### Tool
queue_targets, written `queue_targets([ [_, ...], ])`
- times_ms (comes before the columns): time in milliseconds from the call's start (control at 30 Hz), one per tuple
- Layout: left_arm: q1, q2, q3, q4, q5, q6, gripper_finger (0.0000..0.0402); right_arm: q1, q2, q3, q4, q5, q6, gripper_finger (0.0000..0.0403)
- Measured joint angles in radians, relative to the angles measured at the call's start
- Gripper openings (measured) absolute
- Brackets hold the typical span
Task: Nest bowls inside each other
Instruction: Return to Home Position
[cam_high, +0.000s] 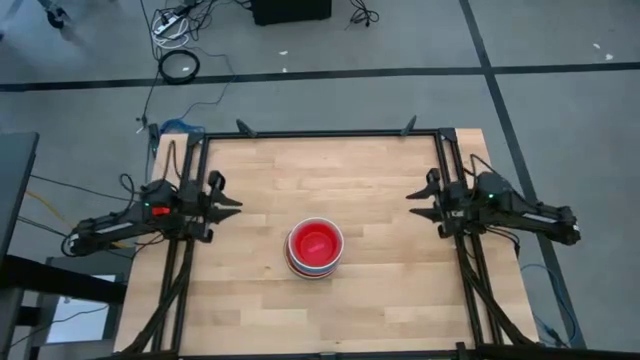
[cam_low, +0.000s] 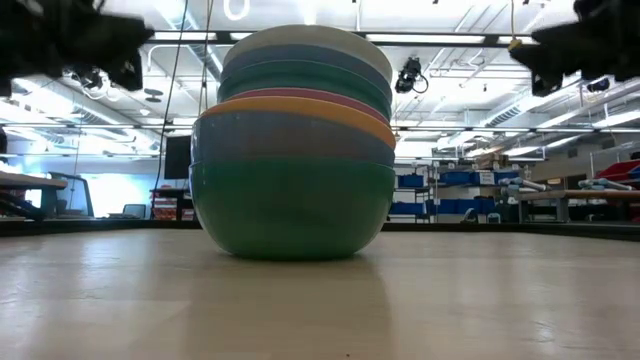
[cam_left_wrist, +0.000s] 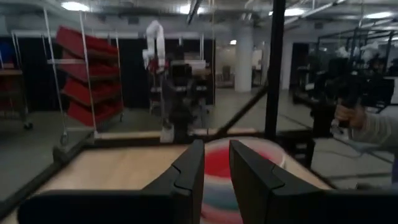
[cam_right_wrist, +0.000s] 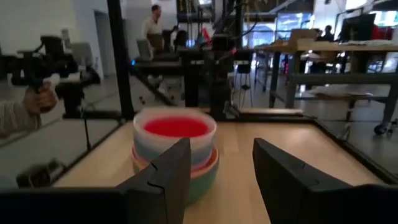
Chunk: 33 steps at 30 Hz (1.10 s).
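Figuring the nesting's done, I hold the left gripper (cam_high: 231, 207) and right gripper (cam_high: 414, 205) spread and empty at the tabletop's (cam_high: 250, 320) side edges, clear of the bowls (cam_high: 316, 248) stacked near its middle.

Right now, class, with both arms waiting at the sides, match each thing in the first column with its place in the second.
Things:
1. green bowl
2. red bowl
3. left gripper
4. right gripper

Places:
A. innermost, at the top of the stack
B. by the right edge of the table, open and empty
C. at the bottom of the stack, resting on the table
D. by the table's left edge, open and empty

Pairs: 1-C; 2-A; 3-D; 4-B
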Motion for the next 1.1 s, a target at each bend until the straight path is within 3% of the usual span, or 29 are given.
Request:
queue_targets([
  [200,0.000,0.000,-0.119,0.102,-0.006,0.004,0.0083,0.000,0.000,-0.092,0.004,-0.020,-0.029,0.0164],
  [533,0.000,0.000,-0.119,0.029,-0.099,0.047,0.0083,0.000,0.000,-0.138,0.063,0.026,-0.063,0.0164],
  [767,0.000,0.000,-0.119,0.030,-0.103,0.017,0.0083,0.000,0.000,-0.138,0.060,0.072,0.048,0.0164],
  [1100,0.000,0.000,-0.119,0.035,-0.103,0.020,0.0083,0.000,0.000,-0.139,0.064,0.071,0.052,0.0164],
])
